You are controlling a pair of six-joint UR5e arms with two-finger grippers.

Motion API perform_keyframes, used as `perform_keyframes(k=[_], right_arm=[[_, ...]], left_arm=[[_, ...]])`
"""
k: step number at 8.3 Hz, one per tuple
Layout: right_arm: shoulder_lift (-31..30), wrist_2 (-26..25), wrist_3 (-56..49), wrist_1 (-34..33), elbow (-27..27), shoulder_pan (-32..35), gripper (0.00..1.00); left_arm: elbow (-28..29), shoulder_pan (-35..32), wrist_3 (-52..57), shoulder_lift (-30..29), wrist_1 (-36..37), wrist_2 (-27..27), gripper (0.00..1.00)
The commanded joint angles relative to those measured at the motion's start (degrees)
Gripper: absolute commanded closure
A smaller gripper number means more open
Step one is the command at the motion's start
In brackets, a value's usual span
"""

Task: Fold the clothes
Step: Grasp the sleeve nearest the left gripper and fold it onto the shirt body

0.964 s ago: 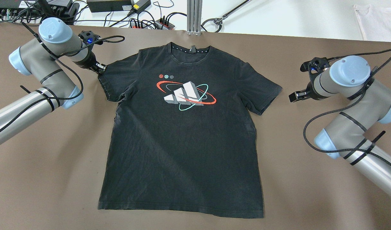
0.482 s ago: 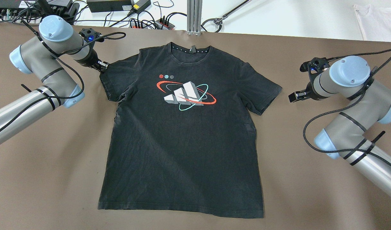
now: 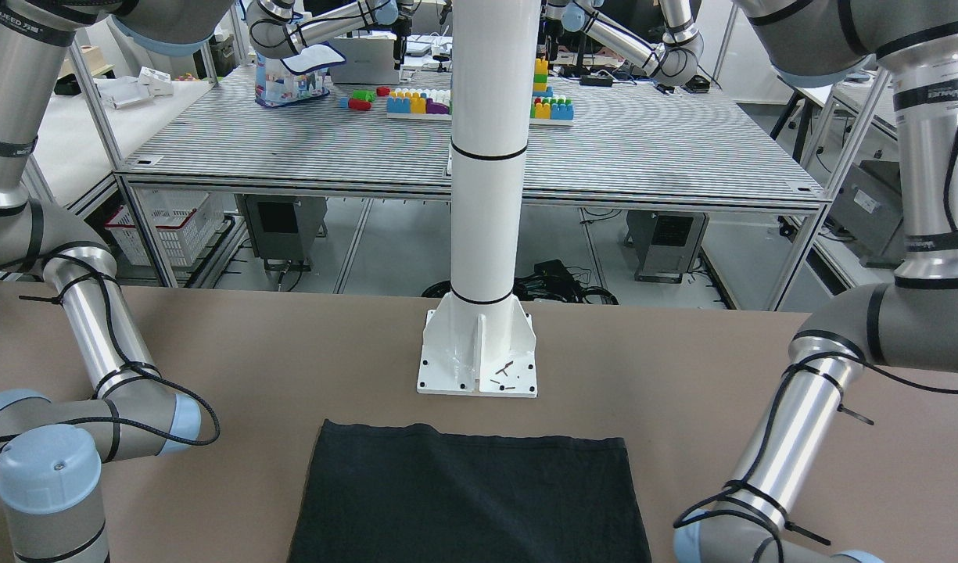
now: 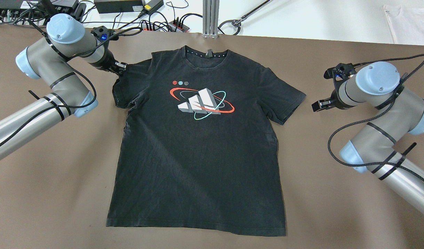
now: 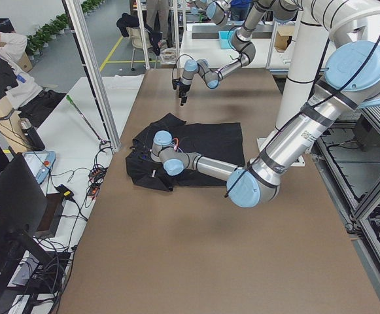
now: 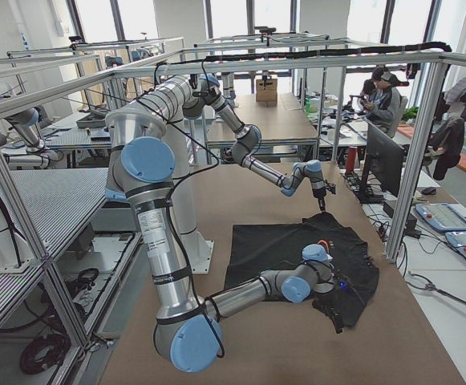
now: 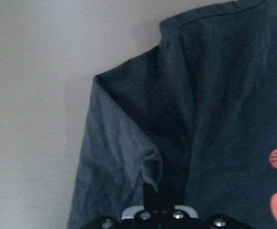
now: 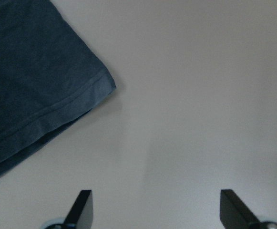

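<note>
A black T-shirt (image 4: 198, 155) with a red, white and teal logo (image 4: 201, 103) lies flat and face up on the brown table, collar at the far side. In the front-facing view only its hem end (image 3: 463, 500) shows. My left gripper (image 4: 121, 68) is shut on the shirt's left sleeve, with the fabric bunched up between the fingers (image 7: 152, 183) in the left wrist view. My right gripper (image 4: 317, 104) hovers open just beyond the other sleeve (image 8: 28, 81). Bare table shows between its fingertips (image 8: 83, 205).
The white pole's base plate (image 3: 479, 363) stands by the shirt's hem. Cables and power strips (image 4: 156, 24) line the far table edge. A white cloth (image 4: 411, 24) lies on the white bench beyond. A person (image 5: 0, 65) sits at the end by the collar.
My left gripper has moved right, dragging the left sleeve in toward the shirt's body. The right gripper has barely shifted.
</note>
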Motion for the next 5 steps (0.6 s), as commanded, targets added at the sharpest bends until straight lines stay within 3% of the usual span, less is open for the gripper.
perform_keyframes(k=[1,5], right_arm=[[0.0,0.08,0.0,0.0,0.0,-0.01,0.06],[0.0,-0.01,0.0,0.0,0.0,-0.01,0.06]], left_arm=[[-0.08,6.15,-10.56,-5.03,0.69,6.88,1.0],[0.36,7.66,-12.7,-6.54,0.87,8.92,1.0]])
